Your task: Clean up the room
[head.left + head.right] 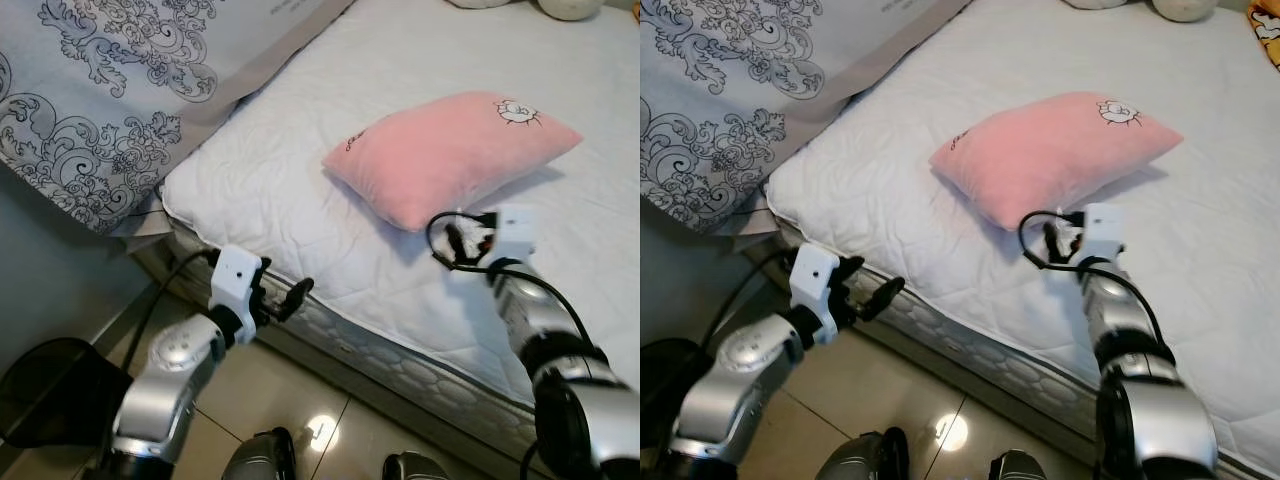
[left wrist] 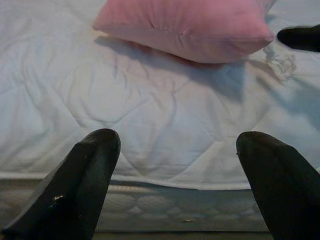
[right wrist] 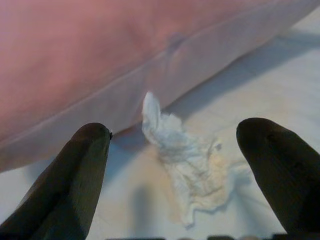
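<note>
White quilted mattress (image 1: 300,170) w/ pink pillow (image 1: 450,150), tile floor (image 1: 270,390).

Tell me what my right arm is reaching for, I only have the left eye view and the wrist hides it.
Observer: A crumpled white tissue lies on the mattress, right against the edge of the pink pillow.
Operator: Are the fingers around it yet?
Observer: No. The right gripper is open, its fingers either side of the tissue, apart from it.
Operator: And my left arm?
Observer: The left gripper is open too, level with the mattress edge and facing the pillow.
Operator: Can that camera see the tissue?
Observer: Yes, beside the pillow's corner, with a black fingertip of the right gripper close by.
</note>
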You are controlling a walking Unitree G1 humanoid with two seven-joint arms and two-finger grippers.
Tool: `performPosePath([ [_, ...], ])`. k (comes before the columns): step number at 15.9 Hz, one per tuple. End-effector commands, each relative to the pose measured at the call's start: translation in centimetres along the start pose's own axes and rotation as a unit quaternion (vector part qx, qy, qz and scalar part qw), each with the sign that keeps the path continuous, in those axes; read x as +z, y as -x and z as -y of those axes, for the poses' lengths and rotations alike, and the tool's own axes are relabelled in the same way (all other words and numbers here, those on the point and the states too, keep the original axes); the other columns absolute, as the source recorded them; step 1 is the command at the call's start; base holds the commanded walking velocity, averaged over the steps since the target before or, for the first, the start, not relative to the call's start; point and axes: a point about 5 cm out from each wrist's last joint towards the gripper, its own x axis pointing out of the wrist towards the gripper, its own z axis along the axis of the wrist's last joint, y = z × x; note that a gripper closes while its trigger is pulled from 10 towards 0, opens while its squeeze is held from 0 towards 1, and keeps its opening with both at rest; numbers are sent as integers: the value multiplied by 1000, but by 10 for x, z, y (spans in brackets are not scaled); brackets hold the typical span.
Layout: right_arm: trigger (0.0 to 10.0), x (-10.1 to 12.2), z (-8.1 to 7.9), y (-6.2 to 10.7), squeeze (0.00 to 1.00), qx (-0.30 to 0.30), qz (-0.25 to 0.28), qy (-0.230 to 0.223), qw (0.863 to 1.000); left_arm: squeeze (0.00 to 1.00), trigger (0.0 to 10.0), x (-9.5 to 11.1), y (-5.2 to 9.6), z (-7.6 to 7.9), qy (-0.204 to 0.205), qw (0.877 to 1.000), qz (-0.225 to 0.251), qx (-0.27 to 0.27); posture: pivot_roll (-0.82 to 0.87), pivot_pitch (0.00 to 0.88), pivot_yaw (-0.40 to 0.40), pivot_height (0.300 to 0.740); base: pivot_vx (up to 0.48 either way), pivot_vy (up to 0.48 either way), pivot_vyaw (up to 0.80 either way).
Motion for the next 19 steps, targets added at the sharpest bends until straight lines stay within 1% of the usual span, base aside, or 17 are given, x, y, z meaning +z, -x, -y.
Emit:
performPosePath([
  [1,10000,-3,1,5,1000,4,17,-7,1000,0,10000,-1,4,-1,3,1000,4,9,-100,108,67,740,0,0,0],
  [2,10000,-10,3,11,1000,-1,22,-8,1000,0,10000,-7,6,1,4,1000,-3,12,-109,92,71,740,0,0,0],
  [3,10000,-12,4,13,1000,-4,23,-9,1000,0,10000,-9,6,1,5,1000,-6,13,-109,92,71,740,0,0,0],
  [4,10000,-22,8,18,1000,-18,9,-8,1000,0,10000,-15,3,-1,-1,999,-18,35,-105,55,67,740,0,0,0],
  [5,10000,-24,8,18,1000,-22,1,-7,1000,0,10000,-15,0,-5,-12,998,-23,54,-97,48,67,740,0,0,0],
  [7,10000,-27,5,18,1000,-22,-7,-9,1000,0,10000,-14,-3,-12,-5,997,-22,67,-106,47,69,740,0,0,0],
  [8,10000,-26,3,16,1000,-20,-10,-12,1000,0,10000,-13,-7,-16,-6,997,-21,68,-111,29,62,740,0,0,0],
  [9,10000,-21,0,14,467,-9,-8,-14,1000,0,10000,-11,-13,-19,-14,998,-22,65,-111,38,61,740,0,0,0],
  [10,10000,-13,-6,10,0,15,2,-10,1000,0,10000,-7,-19,-21,-23,998,-21,60,-113,25,63,740,0,0,0],
  [11,10000,-2,-17,4,0,50,12,-5,999,0,10000,1,-27,-24,-32,998,-17,49,-119,28,71,740,0,0,0],
  [12,10000,1,-19,2,0,48,15,-2,999,0,10000,4,-31,-25,-34,998,-15,48,-121,28,79,740,0,0,0],
  [13,10000,1,-15,2,0,32,13,1,999,0,10000,4,-32,-25,-35,998,-15,51,-119,28,80,740,0,0,0],
  [14,10000,-3,-9,4,0,14,6,1,1000,0,10000,2,-31,-26,-32,998,-15,56,-120,34,80,740,0,0,0],
  [16,10000,-15,1,9,0,-18,-11,1,1000,0,10000,-9,-22,-23,-16,998,-23,60,-120,40,69,740,0,0,0],
  [17,10000,-20,3,12,0,-25,-18,1,1000,0,10000,-13,-16,-14,-17,999,-25,28,-119,48,49,740,0,0,0],
  [18,10000,-21,3,13,0,-26,-20,-1,999,0,10000,-14,-14,-9,-19,1000,-24,6,-118,49,44,740,0,0,0],
  [19,10000,-18,3,12,471,-26,-5,-11,1000,0,10000,-14,-7,-3,-15,1000,-19,-1,-108,73,31,740,0,0,0],
])
